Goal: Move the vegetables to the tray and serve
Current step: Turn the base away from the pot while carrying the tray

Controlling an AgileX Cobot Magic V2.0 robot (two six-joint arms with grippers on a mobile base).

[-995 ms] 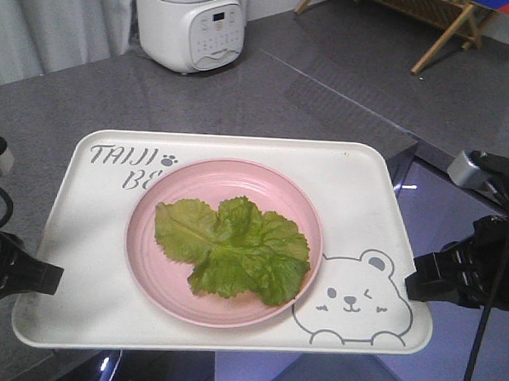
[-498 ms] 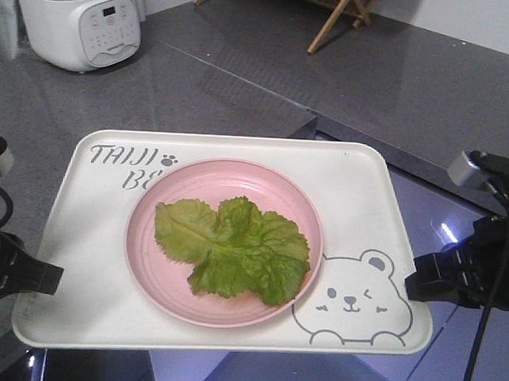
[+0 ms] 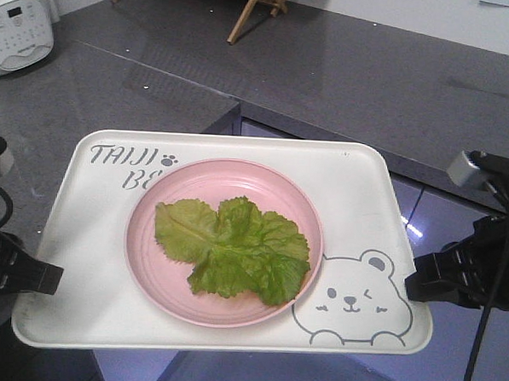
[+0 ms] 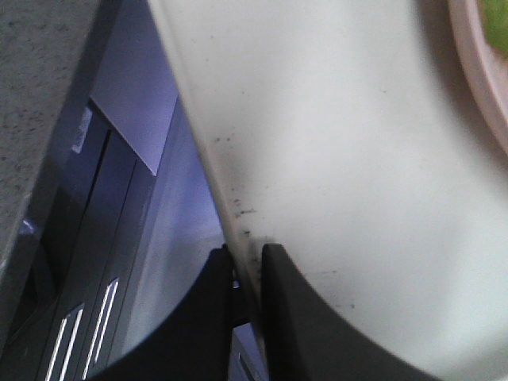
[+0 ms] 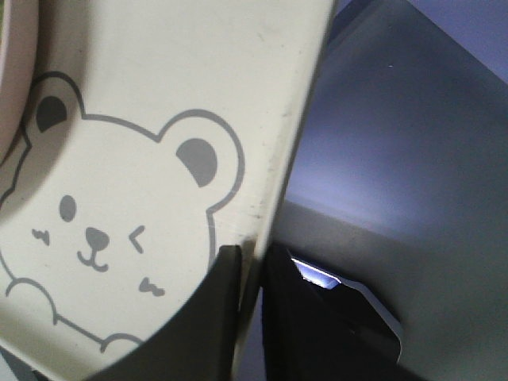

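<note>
Since the tray (image 3: 357, 183) is pinched at both short ends, its long axis is noted as running straight across from the left gripper (image 4: 248, 255) to the right gripper (image 5: 252, 255). Each pair of jaws is closed on the raised rim, with one finger on either face of it, as is seen in both wrist views. Both grips are placed toward the near corners, so neither arm is favoured and the load is judged shared. The lettuce (image 3: 230, 245) is found flat on a pink plate (image 3: 165, 186), which is set at about the tray's middle, beside the printed bear (image 3: 351, 298). The tray is judged level and held clear of any support: a grey counter (image 3: 115, 89) is seen beyond and to the left, and a glossy bluish surface below elsewhere. Transfer is judged still under way; serving is left. For any set-down, both ends are to be lowered together, or the plate may slide. A rice cooker (image 3: 16, 24) and a wooden rack (image 3: 256, 3) are seen well apart, at the far side.
</note>
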